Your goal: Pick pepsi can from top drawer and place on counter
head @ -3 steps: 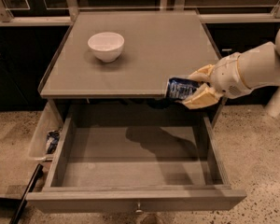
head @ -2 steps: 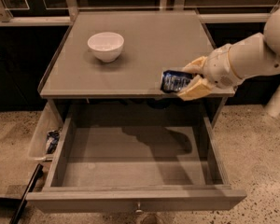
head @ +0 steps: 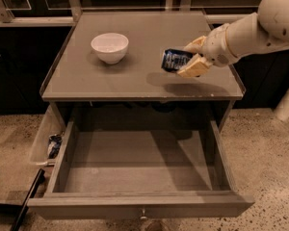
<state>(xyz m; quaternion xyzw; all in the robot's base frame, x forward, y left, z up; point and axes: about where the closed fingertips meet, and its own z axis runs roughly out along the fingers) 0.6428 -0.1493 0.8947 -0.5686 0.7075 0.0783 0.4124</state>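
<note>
Dark-blue pepsi can (head: 173,60), white markings, held in cream gripper (head: 186,60) above grey-brown surface (head: 135,83); white bowl (head: 110,47); speckled beige floor (head: 272,158)

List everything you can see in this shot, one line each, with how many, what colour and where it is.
dark-blue metal drink can: one, blue with white markings, held on its side above the tabletop's right part
round white bowl: one, white, on the tabletop's left half
flat square tabletop: one, grey-brown, above the drawer
wide shallow drawer: one, grey-brown, pulled open under the tabletop
translucent plastic bin: one, pale, left of the drawer
wrinkly packet: one, blue and white, inside the bin
speckled floor: beige, all around
robot arm: one, white, reaching in from the right
end effector: one, tan fingers, closed on the can
</note>
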